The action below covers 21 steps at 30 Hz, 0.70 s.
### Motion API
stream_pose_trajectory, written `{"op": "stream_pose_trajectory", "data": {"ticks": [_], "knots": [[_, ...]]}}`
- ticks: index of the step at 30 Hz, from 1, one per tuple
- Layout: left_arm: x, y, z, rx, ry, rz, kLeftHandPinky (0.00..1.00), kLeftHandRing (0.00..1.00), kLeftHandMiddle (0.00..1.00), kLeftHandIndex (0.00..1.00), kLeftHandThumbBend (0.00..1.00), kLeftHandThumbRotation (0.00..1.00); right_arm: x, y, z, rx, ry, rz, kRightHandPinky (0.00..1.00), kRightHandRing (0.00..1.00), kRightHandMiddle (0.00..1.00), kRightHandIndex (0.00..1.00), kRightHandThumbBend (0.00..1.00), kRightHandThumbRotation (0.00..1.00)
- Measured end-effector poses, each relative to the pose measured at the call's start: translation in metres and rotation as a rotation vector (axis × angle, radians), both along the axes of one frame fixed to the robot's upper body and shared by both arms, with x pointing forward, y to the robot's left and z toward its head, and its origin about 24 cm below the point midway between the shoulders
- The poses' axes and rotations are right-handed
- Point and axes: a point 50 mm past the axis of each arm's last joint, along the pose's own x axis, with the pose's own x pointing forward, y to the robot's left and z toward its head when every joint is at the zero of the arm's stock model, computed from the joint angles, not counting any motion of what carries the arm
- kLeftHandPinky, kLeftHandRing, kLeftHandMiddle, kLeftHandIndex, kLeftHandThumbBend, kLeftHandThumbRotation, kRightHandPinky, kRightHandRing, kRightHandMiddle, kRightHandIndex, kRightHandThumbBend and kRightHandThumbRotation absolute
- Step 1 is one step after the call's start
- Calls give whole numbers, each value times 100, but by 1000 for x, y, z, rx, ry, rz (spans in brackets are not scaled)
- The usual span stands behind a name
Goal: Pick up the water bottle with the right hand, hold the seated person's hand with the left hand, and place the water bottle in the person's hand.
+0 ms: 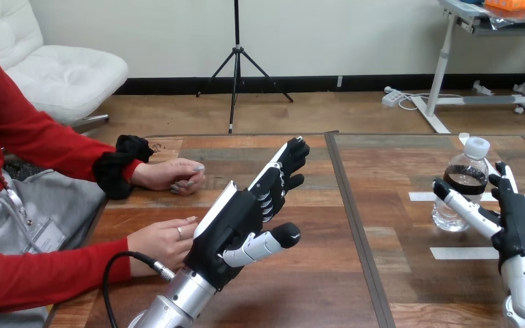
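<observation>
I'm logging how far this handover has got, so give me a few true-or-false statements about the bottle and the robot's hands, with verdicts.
1. The bottle stands upright on the table. True.
2. The right hand has lifted the bottle. False: it is open beside the bottle, which stands on the table.
3. The left hand has straight fingers. True.
4. The bottle's cap is off. False: the white cap is on.

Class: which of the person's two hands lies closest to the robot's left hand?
The person's lower hand, right beside the left hand; the person's upper hand lies farther up the table, apart from it.
</observation>
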Motion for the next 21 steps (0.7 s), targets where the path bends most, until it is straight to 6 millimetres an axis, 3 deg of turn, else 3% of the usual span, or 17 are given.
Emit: {"op": "stream_pose_trajectory", "data": {"ticks": [21], "knots": [[0, 2, 2, -11, -18, 18, 93, 99, 100, 100, 100, 72, 9, 4, 6, 3, -8, 26, 83, 97, 97, 100, 100, 51]]}}
